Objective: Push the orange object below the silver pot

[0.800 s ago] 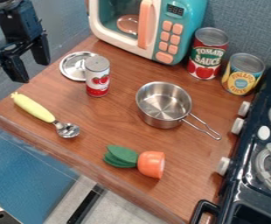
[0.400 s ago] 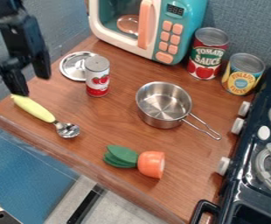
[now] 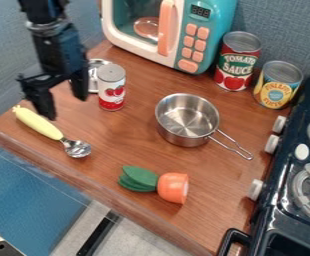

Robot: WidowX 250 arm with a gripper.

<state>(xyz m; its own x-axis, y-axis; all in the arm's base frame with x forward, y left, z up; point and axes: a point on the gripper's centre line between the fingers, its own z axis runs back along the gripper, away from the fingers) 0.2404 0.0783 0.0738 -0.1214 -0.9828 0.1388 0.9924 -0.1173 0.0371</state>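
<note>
The gripper (image 3: 65,106) has its fingers parted with nothing between them, and it is apart from the orange object (image 3: 173,188), which lies with its green leaves (image 3: 139,179) well down and to the right of the gripper in the view. The silver pot (image 3: 186,120) sits off to the right of the gripper in the view, with the orange object apart from it on the lower side. Read as a place in the view, "below the pot" looks roughly met already, so perhaps only a small correction is left; no push is under way. The scoop (image 3: 76,148) lies just below the gripper and the small can (image 3: 111,89) just to its right in the view; how high the fingertips hang above the wood is hard to judge from this angle. Getting to the orange object likely doesn't call for clearing the scoop first.
</note>
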